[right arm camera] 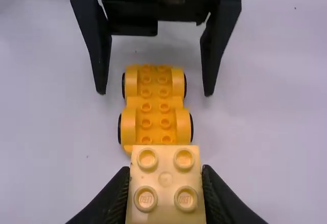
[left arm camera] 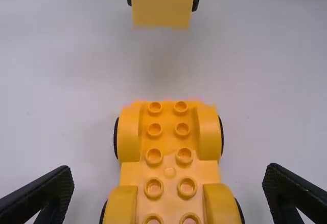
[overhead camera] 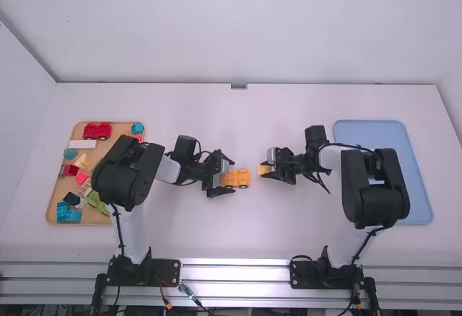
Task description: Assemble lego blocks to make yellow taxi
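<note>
The orange-yellow car base [overhead camera: 237, 179] lies on the table near the middle, its studs up. Around its left end, my left gripper [overhead camera: 222, 174] stands open, the fingers apart on either side. In the left wrist view the car base [left arm camera: 169, 168] sits between the spread fingertips of my left gripper [left arm camera: 169, 183]. To the right, my right gripper [overhead camera: 271, 170] is shut on a pale yellow block [overhead camera: 266, 171]. In the right wrist view my right gripper [right arm camera: 166, 175] pinches that block [right arm camera: 165, 191] from both sides, studs facing the camera.
At the far left a wooden tray [overhead camera: 52, 204] holds several loose blocks and a red car base [overhead camera: 97, 130]. A blue tray [overhead camera: 415, 186] lies at the right, partly under the right arm. White table surface [overhead camera: 231, 128] stretches beyond both grippers.
</note>
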